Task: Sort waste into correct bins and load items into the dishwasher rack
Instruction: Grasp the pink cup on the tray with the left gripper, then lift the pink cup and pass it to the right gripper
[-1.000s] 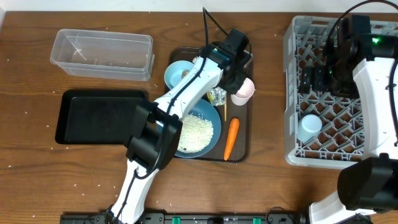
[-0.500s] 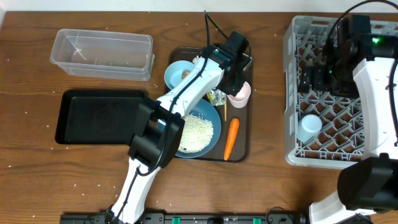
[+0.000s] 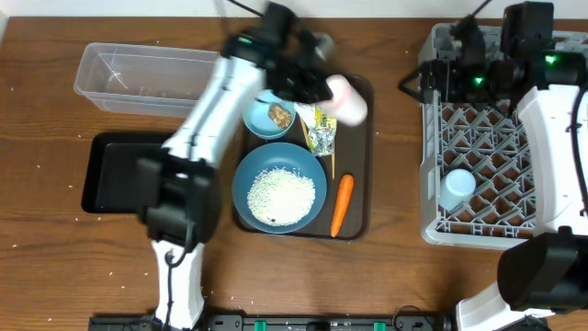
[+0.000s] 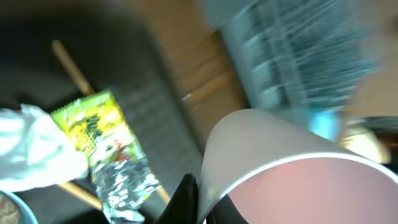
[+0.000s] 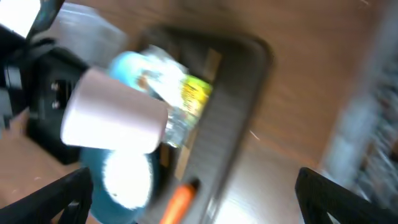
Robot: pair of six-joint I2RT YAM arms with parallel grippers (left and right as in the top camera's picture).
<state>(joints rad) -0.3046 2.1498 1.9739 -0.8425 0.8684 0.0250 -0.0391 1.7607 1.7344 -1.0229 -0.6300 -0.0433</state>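
Observation:
My left gripper is shut on the wall of the pinkish-white cup, which hangs tilted above the back of the brown serving tray. In the left wrist view one black finger presses the cup from outside. Below lie the yellow-green wrapper, the white tissue and a chopstick. Rice fills the large blue bowl, and the small light blue bowl holds a brown lump. The carrot lies to the right. My right gripper hangs open at the dishwasher rack's left edge, nothing between its fingers.
The clear tub stands at the back left with the black tray in front of it. A light blue cup stands in the rack. Rice grains are scattered on the wooden table.
My left gripper closed on the pinkish-white cup and lifted it off the tray while the arm swung left and back. My right arm moved to the rack's left edge, facing the tray.

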